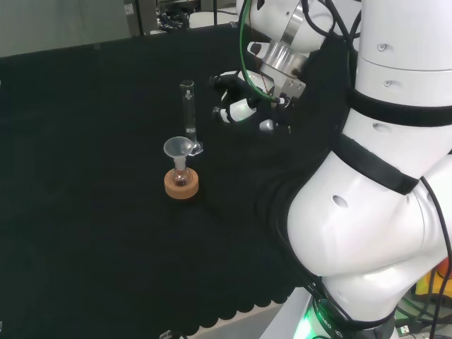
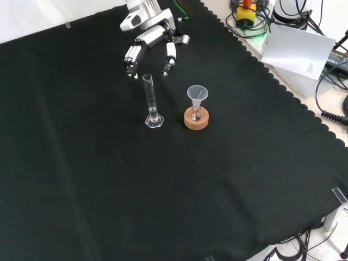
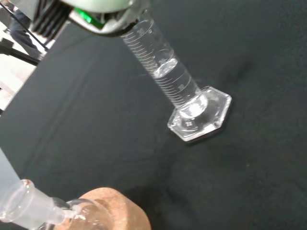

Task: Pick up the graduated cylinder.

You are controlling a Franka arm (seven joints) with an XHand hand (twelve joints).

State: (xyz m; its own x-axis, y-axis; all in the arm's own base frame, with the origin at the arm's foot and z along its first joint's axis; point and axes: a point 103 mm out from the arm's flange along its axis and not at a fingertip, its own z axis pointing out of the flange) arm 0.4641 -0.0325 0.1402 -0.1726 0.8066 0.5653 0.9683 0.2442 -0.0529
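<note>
Hovering with fingers relaxed and holding nothing, your hand (image 2: 149,41) hangs just behind the graduated cylinder (image 2: 151,101), which stands upright on the cloth beside the cork-ringed flask (image 2: 196,115), front view.

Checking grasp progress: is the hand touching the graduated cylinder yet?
Apart. In the front view, black cloth shows between the hand with its fingers and the upright graduated cylinder.

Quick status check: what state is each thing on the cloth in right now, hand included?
graduated cylinder: upright on the cloth, untouched, some clear liquid low inside.
funnel: seated in the flask's neck.
flask: upright on its cork ring.
hand: open, apart from the cylinder, holding nothing.
</note>
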